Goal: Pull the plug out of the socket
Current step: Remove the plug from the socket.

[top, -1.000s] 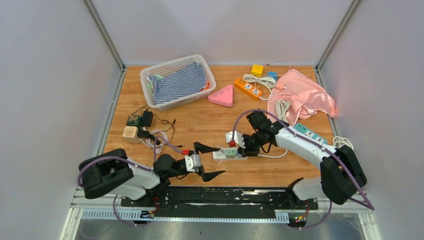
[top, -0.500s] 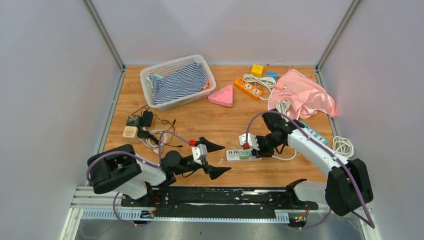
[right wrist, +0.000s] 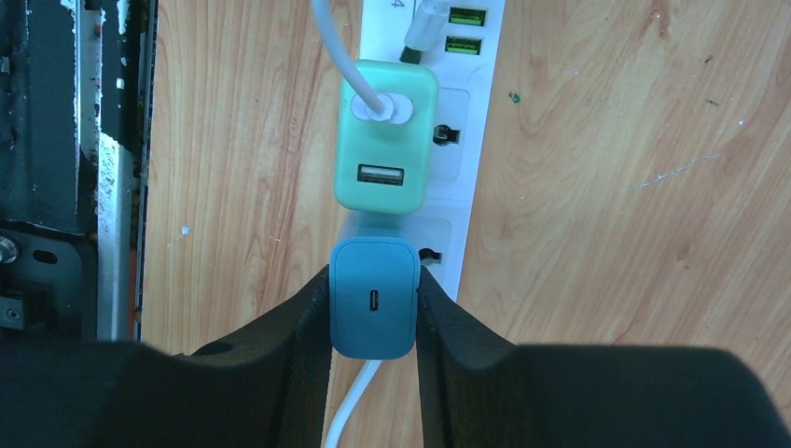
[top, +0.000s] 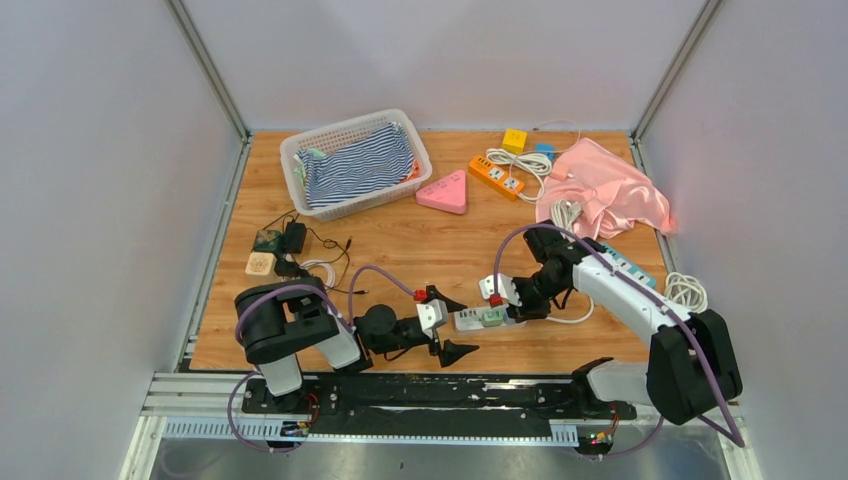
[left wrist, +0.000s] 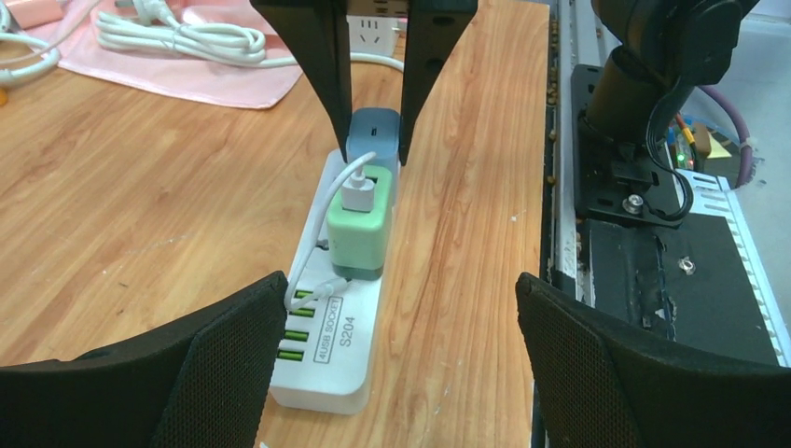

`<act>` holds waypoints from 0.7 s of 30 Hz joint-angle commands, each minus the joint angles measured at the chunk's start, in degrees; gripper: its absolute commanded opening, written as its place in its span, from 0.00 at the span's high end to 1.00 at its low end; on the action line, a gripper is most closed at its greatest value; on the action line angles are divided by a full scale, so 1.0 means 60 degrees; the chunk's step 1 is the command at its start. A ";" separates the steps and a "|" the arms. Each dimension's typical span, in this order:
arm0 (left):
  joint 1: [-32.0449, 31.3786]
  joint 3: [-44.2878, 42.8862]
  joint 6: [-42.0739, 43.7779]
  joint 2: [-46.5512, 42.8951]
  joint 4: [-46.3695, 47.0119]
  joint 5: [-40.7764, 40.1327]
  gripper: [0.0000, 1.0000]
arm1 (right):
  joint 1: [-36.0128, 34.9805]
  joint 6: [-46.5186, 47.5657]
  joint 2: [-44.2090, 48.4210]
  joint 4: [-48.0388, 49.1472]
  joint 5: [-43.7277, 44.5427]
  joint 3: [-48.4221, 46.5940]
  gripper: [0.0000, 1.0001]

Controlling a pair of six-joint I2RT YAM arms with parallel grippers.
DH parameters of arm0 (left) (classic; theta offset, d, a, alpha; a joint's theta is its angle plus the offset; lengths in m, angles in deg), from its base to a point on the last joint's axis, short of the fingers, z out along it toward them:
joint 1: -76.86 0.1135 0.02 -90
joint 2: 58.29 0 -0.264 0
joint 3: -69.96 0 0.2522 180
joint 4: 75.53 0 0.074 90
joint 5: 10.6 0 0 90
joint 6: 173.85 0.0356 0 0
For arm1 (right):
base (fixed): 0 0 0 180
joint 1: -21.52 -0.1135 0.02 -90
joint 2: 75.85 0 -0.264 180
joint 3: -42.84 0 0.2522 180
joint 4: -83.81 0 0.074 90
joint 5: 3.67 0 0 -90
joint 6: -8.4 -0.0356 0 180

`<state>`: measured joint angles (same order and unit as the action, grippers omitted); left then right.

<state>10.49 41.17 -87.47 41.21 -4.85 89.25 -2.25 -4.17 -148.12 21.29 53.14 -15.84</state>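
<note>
**Two grippers, one stubborn plug.** At the near edge of the wooden table [top: 400, 245], your right gripper [right wrist: 374, 280] is clenched on the blue-grey plug [left wrist: 373, 131], one finger pressed to each side of its body. The plug sits in the white power strip [right wrist: 471, 121], in the socket just beside a green adapter [right wrist: 385, 140] that carries its own white cable [left wrist: 317, 257]. From both wrist views the blue-grey plug appears to be plugged in, though the adapter hides its base from the left. Your left gripper [top: 455, 325] hovers with its jaws spread wide and holding nothing. It is lined up on the end of the strip with the small green ports, and its fingers flank that end without touching it.

By the look of it, you are at the bracing step: the pulling hand has its hold, and the other hand is not yet on the strip. The next move calls for you to bring the left gripper in over that free end. Close on the strip or press it to the table, clear of the green adapter and its cable. Then draw the right gripper straight up, in line with the pins. Pull at an angle, or before the strip is pinned, and the whole strip will likely lift with the plug, since it lies loose on the wood and looks light.
</note>
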 commanded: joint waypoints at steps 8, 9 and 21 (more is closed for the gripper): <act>-0.0284 -0.1153 0.0334 0.1403 -0.0115 -0.0598 0.14 | 0.0081 0.0682 -0.0436 -0.1273 -0.0456 -0.0333 0.99; -0.0358 -0.1234 0.0375 0.1523 -0.0142 -0.0813 0.14 | 0.0080 0.0688 -0.0459 -0.1322 -0.0509 -0.0351 0.99; -0.0949 -0.1894 0.1379 0.1649 -0.1670 -0.1914 0.13 | 0.0083 0.0875 -0.0413 -0.1323 -0.0241 -0.0261 1.00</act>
<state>7.34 32.56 -84.15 51.35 -8.04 81.21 -2.21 -0.41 -150.24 17.40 51.15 -17.31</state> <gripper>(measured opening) 0.866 0.353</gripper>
